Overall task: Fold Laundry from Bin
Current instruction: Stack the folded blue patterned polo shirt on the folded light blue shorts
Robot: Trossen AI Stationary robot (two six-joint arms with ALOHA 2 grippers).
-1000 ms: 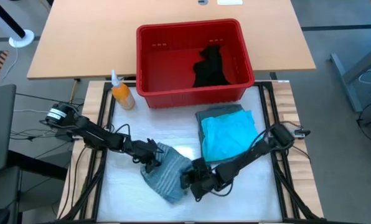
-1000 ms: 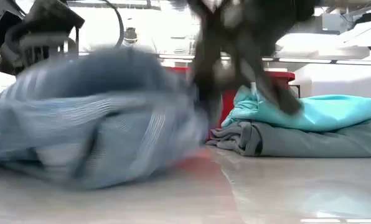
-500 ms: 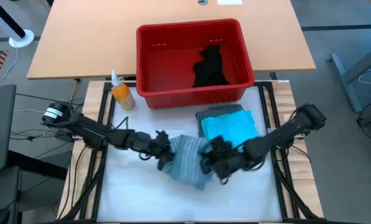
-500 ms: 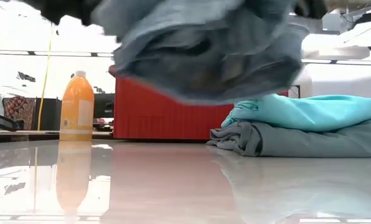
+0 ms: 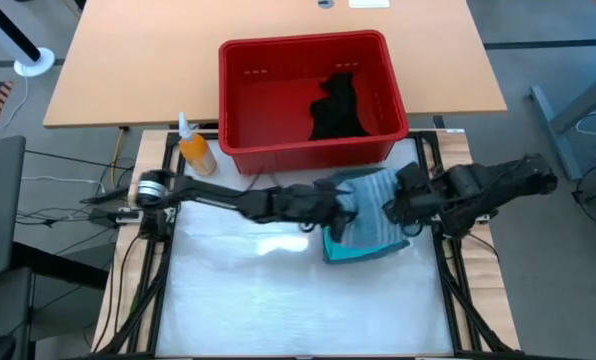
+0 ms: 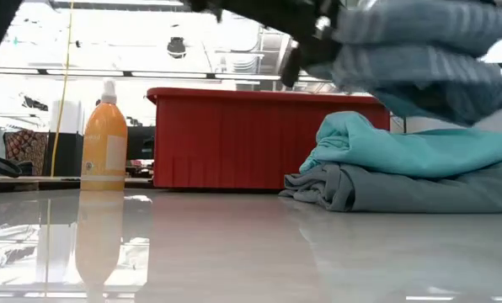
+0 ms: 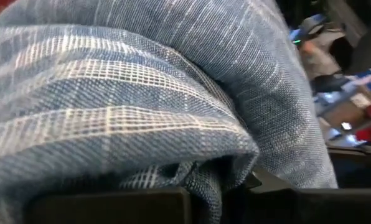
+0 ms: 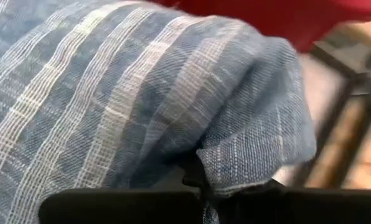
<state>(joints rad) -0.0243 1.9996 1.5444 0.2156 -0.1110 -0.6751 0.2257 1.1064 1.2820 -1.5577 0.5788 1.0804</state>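
Note:
The folded blue-grey striped shirt (image 5: 370,208) hangs between my two grippers, just above the stack at the table's right. In that stack the turquoise garment (image 6: 403,145) lies on the grey-green one (image 6: 419,190). My left gripper (image 5: 336,207) is shut on the shirt's left side. My right gripper (image 5: 392,210) is shut on its right side. The black garment (image 5: 338,105) lies in the red bin (image 5: 240,100) at the far edge. My left gripper pinches a bunched fold of the striped shirt (image 7: 201,174) between its two fingers, several layers thick. It reaches in about level from the table's left. The shirt is lifted clear of the table (image 6: 419,50). My right gripper pinches a folded edge of the shirt (image 8: 235,168) between its two fingers, coming from the table's right. The bundle hangs above the turquoise garment, clear of it in the low view.
An orange bottle (image 5: 196,150) stands at the bin's near left corner. The white work mat (image 5: 258,300) lies bare in the near middle and left. Black frame rails (image 5: 440,270) run along the mat's sides.
Both grippers have lifted the folded striped shirt off the mat's near middle. They have carried it up and toward the far right, over the turquoise and grey-green stack. The shirt, resting on the mat a second ago, now hangs clear.

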